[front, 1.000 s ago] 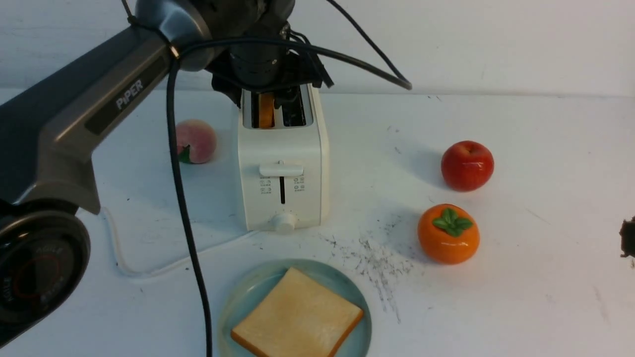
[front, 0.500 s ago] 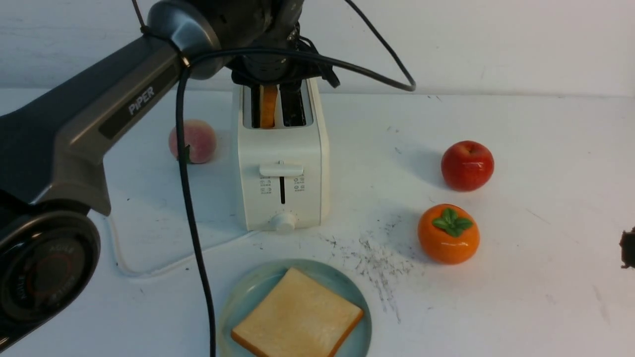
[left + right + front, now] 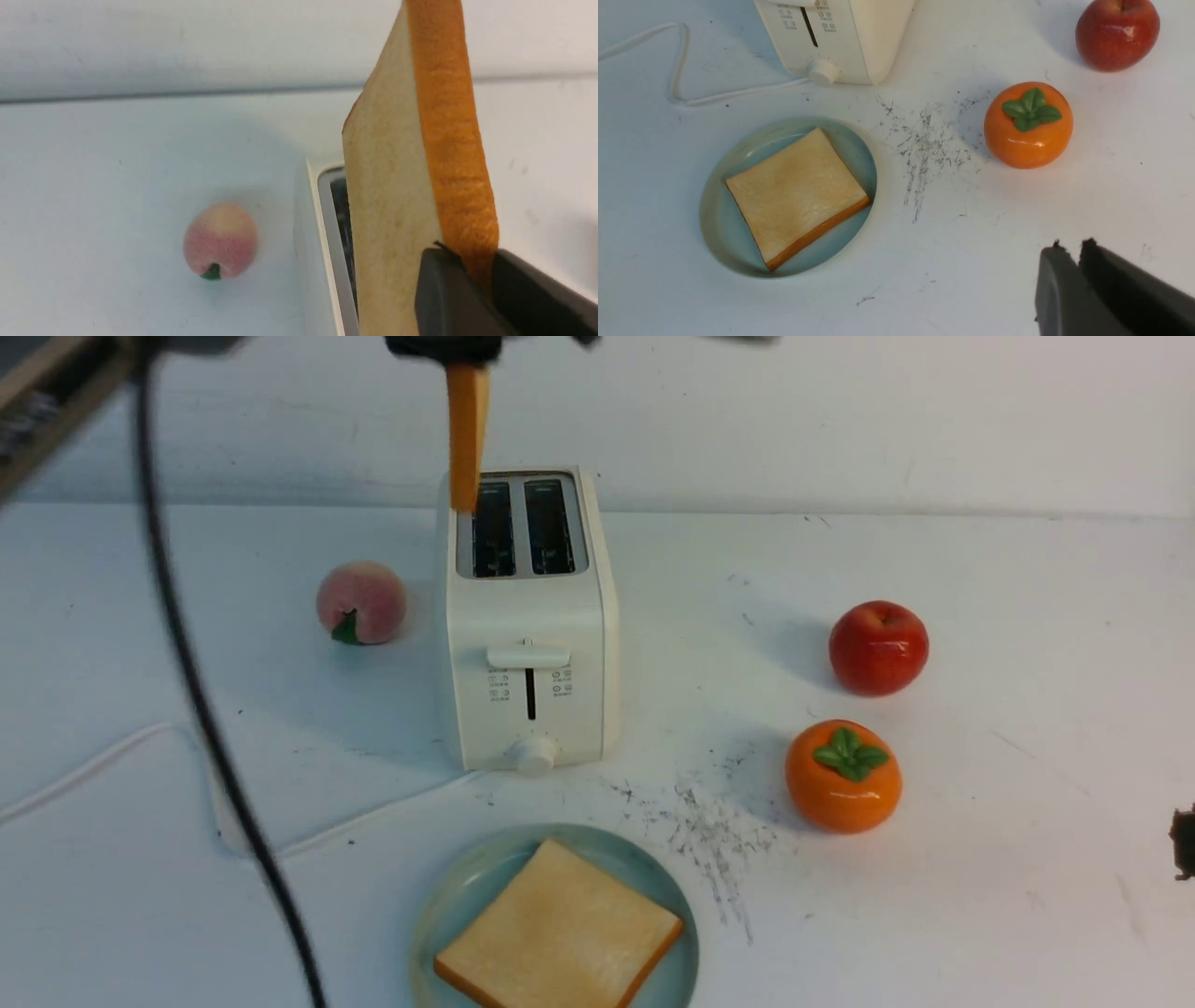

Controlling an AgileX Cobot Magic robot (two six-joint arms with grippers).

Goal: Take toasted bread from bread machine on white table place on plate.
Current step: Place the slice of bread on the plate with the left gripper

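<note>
Left gripper: your left gripper (image 3: 469,256) sits at the top of the front view, its dark fingers (image 3: 439,289) clamped on the orange-brown crust of a thick, square, golden-tan toasted bread slice (image 3: 467,429).
Held slice: it hangs upright and edge-on to you. Its lower edge is just over the far end of the left slot, toward the table's far edge.
Bread machine: the cream-white, boxy two-slot toaster (image 3: 527,644) stands mid-table, with lever and knob facing the near edge.
Plate: the round, shallow teal-green plate (image 3: 439,905) lies at the near edge, in front of the toaster and apart from it.
Second slice: a matching toasted slice (image 3: 560,933) lies flat on the plate, with bare plate mostly to its left.
Right gripper: your right gripper (image 3: 1074,247) hovers over the table's right side, fingers together on nothing.
Fruit: a pink peach (image 3: 361,602) sits left of the toaster. A red apple (image 3: 878,647) and an orange persimmon (image 3: 843,775) sit well to its right.
Open room: you have bare white table (image 3: 1027,616) between toaster and apple, and grey scratch marks (image 3: 700,831) between plate and persimmon.
Cords: a white cord (image 3: 93,765) loops left of the toaster, and a black cable (image 3: 205,709) hangs across that side.
</note>
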